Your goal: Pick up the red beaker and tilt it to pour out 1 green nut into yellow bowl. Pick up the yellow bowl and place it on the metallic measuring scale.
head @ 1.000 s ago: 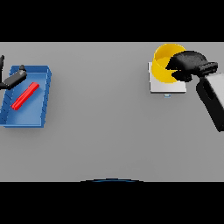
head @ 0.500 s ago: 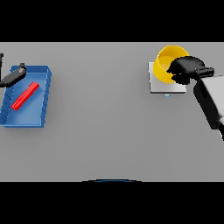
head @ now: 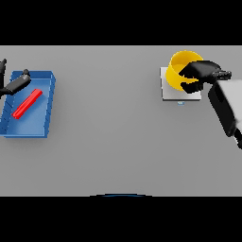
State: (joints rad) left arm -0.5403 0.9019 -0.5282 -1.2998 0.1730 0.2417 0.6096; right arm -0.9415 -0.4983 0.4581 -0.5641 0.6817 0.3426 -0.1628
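Grey table (head: 108,142) stretched before me, with the red beaker (head: 27,104) lying in the blue tray (head: 45,127) at my left, my left hand (head: 13,86) over its far rim, fingers unreadable. Farther right, the yellow bowl (head: 178,70) sat on the metallic scale (head: 166,92); my right hand (head: 201,73) curled round its rim, pulled slightly nearer since before.

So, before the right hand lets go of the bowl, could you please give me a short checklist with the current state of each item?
1. Yellow bowl above the metallic measuring scale: ok, it overlaps the scale's far part.
2. Bowl resting flat on the scale: cannot tell from this head view.
3. Right hand gripping the bowl's rim: ok, fingers are curled over its right side.
4. Green nut inside the bowl: cannot tell, none is visible.
5. Red beaker out of the way: ok, it lies in the blue tray.
6. Left hand away from the scale: ok, at the tray's far left corner.
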